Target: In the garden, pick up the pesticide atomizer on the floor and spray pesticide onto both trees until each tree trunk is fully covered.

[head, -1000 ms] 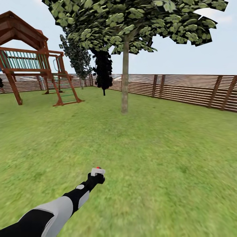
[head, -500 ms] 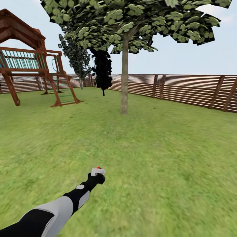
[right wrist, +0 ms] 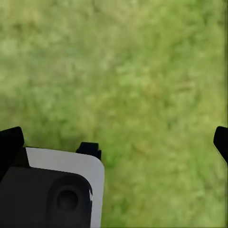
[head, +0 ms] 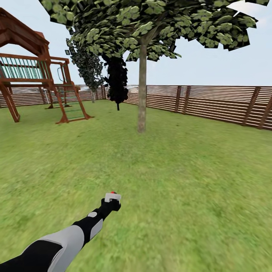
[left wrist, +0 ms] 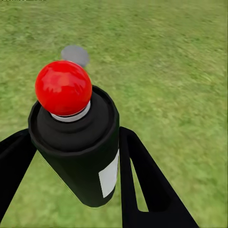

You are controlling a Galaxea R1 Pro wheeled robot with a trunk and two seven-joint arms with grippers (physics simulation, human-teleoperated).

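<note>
1. The left pincer (head: pixel 112 198) is closed on the pesticide atomizer (left wrist: pixel 76 142), with one black finger (left wrist: pixel 142 175) on each side of the bottle.
2. The atomizer is a small black bottle with a round red top (left wrist: pixel 63 88) and a white label (left wrist: pixel 110 175). It is held up in the air over the grass (head: pixel 189 196).
3. In the head view, the left arm (head: pixel 64 238) reaches out ahead over the lawn, and just a bit of red shows at its tip.
4. One tree (head: pixel 143 22) stands ahead on the grass, well apart from the pincer. Its tree trunk (head: pixel 142 87) is straight and bare.
5. A wooden playset (head: pixel 37 75) stands far off on the left side of the lawn.
6. A brown fence (head: pixel 211 104) runs along the far edge of the lawn.
7. The right pincer (right wrist: pixel 118 142) looks open: its dark tips are wide apart, with grass between them.
</note>
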